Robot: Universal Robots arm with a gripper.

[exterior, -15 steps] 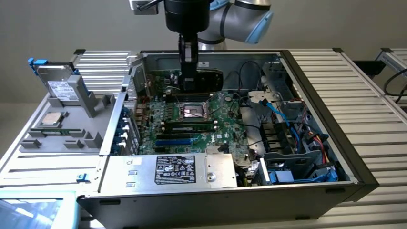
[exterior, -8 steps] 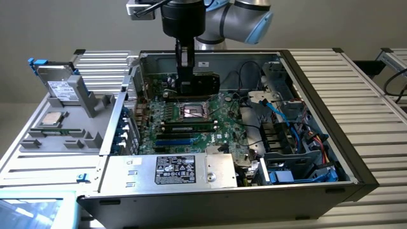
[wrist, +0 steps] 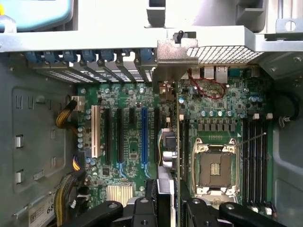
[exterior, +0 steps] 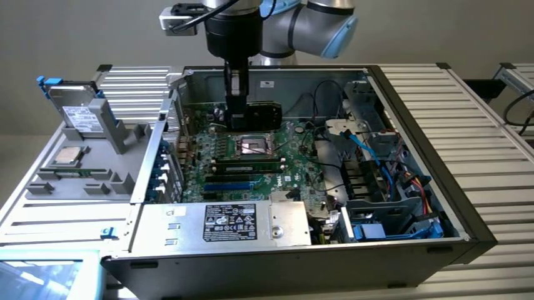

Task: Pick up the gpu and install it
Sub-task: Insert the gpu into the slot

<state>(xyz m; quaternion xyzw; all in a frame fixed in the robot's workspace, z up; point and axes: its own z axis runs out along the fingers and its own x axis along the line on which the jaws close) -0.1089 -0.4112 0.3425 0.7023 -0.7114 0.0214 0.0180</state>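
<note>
Green board edge-on, the gpu [wrist: 176,142] stands upright directly beneath my end effector [wrist: 171,201], fingers clamped tight on its top edge, over the motherboard [wrist: 128,97] inside the open computer case [exterior: 457,209].

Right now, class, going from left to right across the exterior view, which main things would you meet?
Silver white-labelled hard drive → flat black-shrouded gpu gripped by the end effector → blue plastic block in the drive bay → ribbed silver metal table.
</note>
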